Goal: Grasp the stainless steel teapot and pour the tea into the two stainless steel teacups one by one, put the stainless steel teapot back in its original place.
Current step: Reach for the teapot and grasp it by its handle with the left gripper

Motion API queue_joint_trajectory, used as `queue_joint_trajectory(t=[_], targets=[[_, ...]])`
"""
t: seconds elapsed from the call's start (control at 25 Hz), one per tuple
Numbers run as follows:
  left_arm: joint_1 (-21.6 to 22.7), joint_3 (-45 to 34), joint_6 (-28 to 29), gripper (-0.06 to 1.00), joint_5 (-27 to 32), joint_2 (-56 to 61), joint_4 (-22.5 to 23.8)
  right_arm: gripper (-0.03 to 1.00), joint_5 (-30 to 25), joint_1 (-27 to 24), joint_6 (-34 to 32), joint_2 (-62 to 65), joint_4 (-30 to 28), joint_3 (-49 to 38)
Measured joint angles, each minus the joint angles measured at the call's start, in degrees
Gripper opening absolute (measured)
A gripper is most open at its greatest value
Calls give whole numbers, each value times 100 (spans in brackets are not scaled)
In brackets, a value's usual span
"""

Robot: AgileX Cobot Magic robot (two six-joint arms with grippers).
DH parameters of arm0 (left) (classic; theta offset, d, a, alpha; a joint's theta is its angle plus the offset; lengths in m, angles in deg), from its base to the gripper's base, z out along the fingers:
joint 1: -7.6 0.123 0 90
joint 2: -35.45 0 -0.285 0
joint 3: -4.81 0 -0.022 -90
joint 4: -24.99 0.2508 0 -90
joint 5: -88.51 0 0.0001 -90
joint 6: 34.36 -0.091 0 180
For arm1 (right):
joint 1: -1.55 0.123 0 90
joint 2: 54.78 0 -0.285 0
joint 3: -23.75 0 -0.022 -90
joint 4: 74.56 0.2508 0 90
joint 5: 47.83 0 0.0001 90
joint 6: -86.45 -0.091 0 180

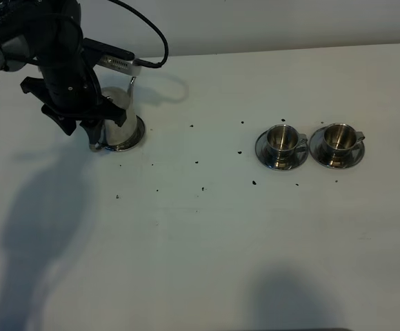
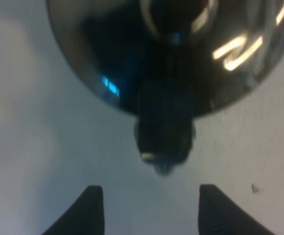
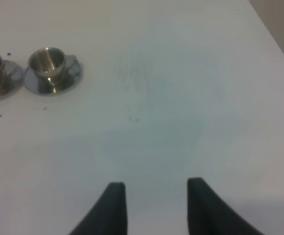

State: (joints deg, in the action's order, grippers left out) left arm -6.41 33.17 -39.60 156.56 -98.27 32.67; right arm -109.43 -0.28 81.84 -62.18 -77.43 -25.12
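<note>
Two tools, both with jaws parted and nothing in them. The left tool (image 2: 151,188) hangs at the teapot (image 1: 119,124). The handle (image 2: 164,129) lies just ahead of its fingertips, not between them. The teapot stands upright on its saucer (image 1: 140,135) on the worktop (image 1: 207,241). Well away from that tool sit the nearer cup (image 1: 281,138) and the farther cup (image 1: 338,136), just beside each other. The right tool (image 3: 156,182) hangs over the worktop, with both cups well ahead of it and off to one side.
</note>
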Motion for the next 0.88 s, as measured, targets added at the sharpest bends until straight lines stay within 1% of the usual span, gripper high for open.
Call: queue_joint_trajectory(t=[0.24, 0.48, 0.88], targets=[[0, 374, -5, 47, 0, -238, -62, 29, 0, 0, 0, 0, 0, 0], [0, 428, -33, 47, 0, -386, -245, 29, 0, 0, -5, 0, 0, 0], [0, 432, -45, 47, 0, -386, -273, 29, 0, 0, 0, 0, 0, 0]])
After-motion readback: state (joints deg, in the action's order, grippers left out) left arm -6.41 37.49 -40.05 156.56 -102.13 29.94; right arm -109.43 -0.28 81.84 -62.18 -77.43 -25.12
